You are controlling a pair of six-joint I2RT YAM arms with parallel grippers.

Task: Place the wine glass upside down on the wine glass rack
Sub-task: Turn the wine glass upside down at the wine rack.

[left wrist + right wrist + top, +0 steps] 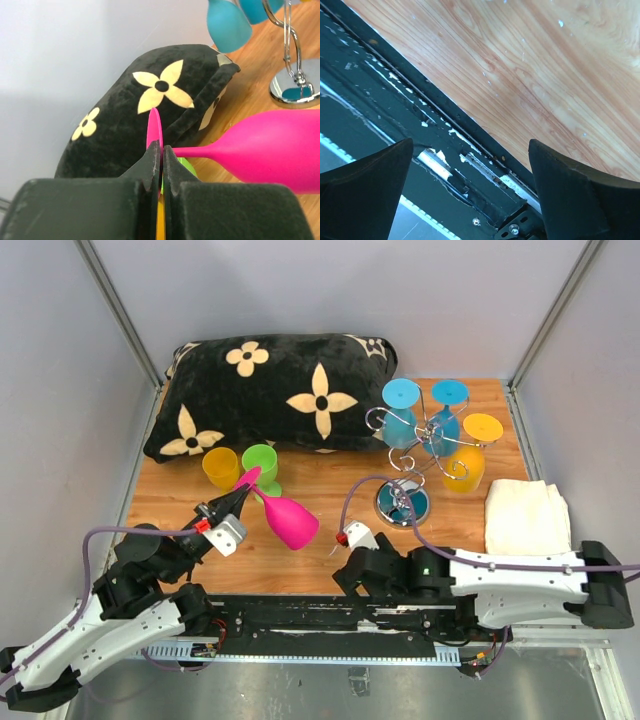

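Note:
The pink wine glass (290, 521) lies tilted on its side over the wooden table, bowl toward the front. My left gripper (243, 492) is shut on the thin edge of its round foot; the left wrist view shows the fingers (150, 165) pinching the foot, with the stem and bowl (270, 150) running off to the right. The chrome wine glass rack (412, 445) stands at the back right on its round mirrored base (295, 89), with two blue glasses and an orange one hanging upside down. My right gripper (340, 548) is open and empty, low over the table's front edge (470, 145).
A black pillow (270, 390) with cream flowers lies along the back. A yellow glass (220, 468) and a green glass (261, 466) stand in front of it, just behind my left gripper. A folded white cloth (525, 517) lies at the right.

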